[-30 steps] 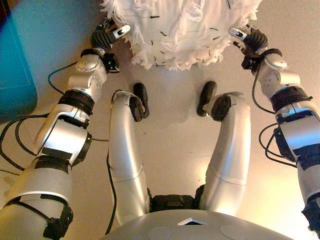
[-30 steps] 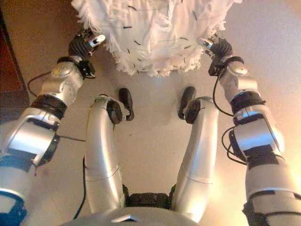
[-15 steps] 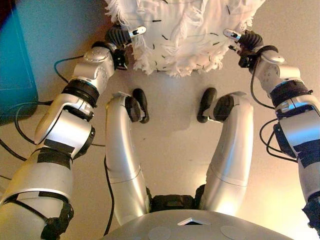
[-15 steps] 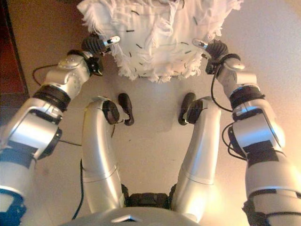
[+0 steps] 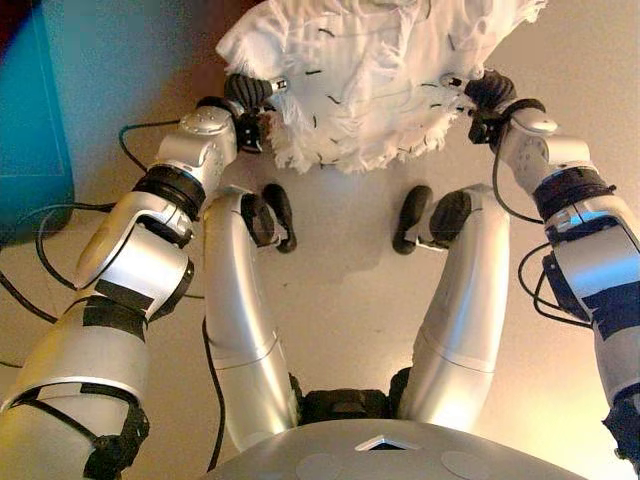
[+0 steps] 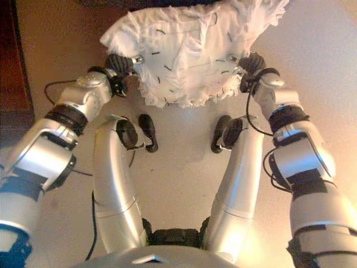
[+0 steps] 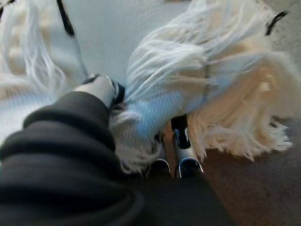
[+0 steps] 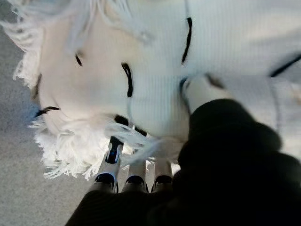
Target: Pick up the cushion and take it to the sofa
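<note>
The robot has a fluffy white cushion (image 5: pixel 370 80) with a fringe and little black marks between its two hands, out in front of it. The left hand (image 5: pixel 250 92) is on the cushion's left edge. In the left wrist view its thumb lies on top of the cushion and its fingers (image 7: pixel 186 155) go under the fringe, so it is pinching the edge. The right hand (image 5: pixel 487 90) is on the right edge. In the right wrist view its thumb presses on one face and its fingers (image 8: pixel 136 165) reach under the fringe on the other side, so it is gripping too. I think the cushion is not lifted yet, since neither hand has risen, but the far part runs out of the picture, so I cannot be sure. So the picking up looks only just begun. The sofa does not show in any view, so the carrying and the putting down are still left to do.
</note>
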